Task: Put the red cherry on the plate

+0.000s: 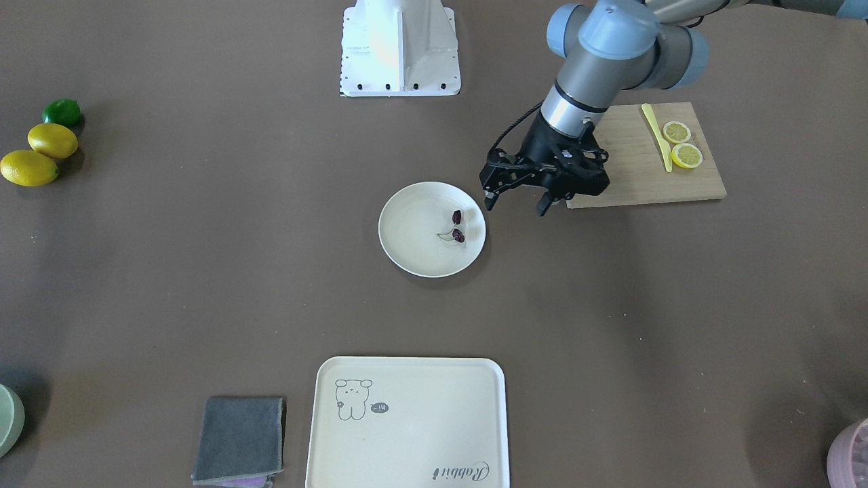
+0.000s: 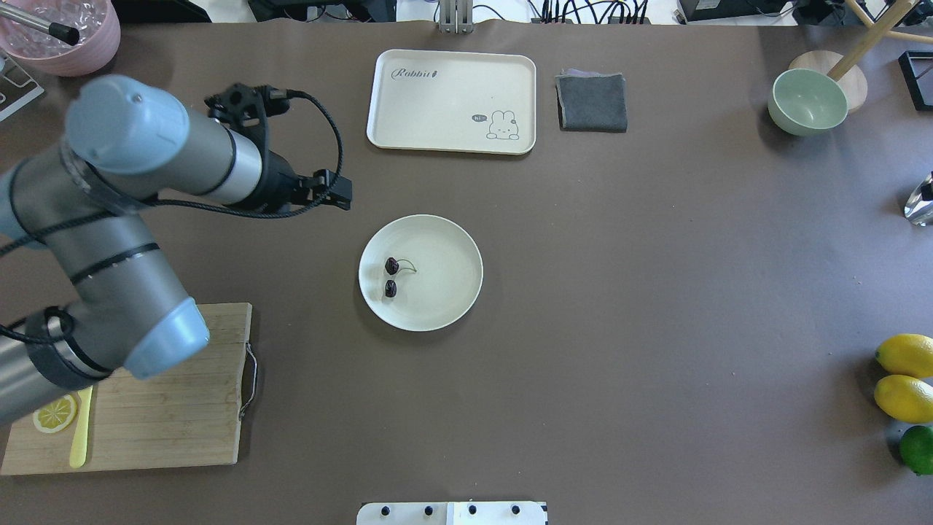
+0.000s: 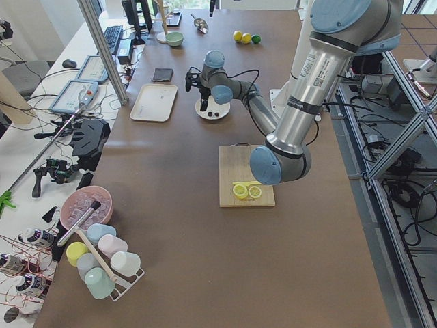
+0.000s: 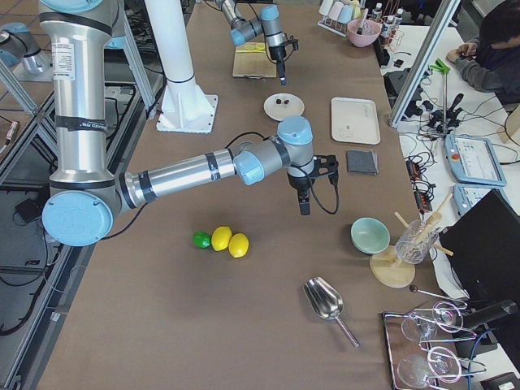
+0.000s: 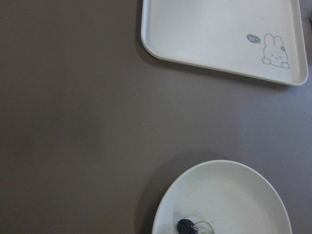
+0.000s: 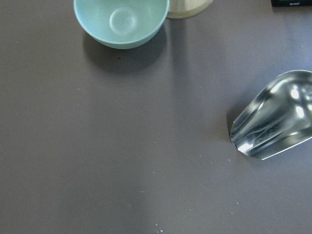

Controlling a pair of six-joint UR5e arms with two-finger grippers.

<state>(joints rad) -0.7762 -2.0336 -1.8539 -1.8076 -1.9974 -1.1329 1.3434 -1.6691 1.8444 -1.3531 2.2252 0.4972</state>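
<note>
The red cherry (image 1: pixel 459 235) is a pair of tiny dark cherries on a pale stem, lying inside the round cream plate (image 1: pixel 407 230) near the edge facing my left arm. The overhead view shows the cherry (image 2: pixel 391 266) on the left part of the plate (image 2: pixel 448 270). My left gripper (image 1: pixel 515 205) hangs open and empty just beside the plate's rim, off the cherry. Its wrist view catches the plate (image 5: pixel 234 195) and one cherry (image 5: pixel 185 226) at the bottom. My right gripper (image 4: pixel 302 199) shows only in the exterior right view, far from the plate; it is open and empty.
A cream tray (image 2: pixel 452 95) with a drawing and a grey cloth (image 2: pixel 592 102) lie beyond the plate. A cutting board (image 1: pixel 630 169) holds lemon slices (image 1: pixel 681 144) and a yellow knife. Lemons and a lime (image 2: pixel 904 386), a green bowl (image 2: pixel 807 100) and a metal scoop (image 6: pixel 273 122) sit on my right.
</note>
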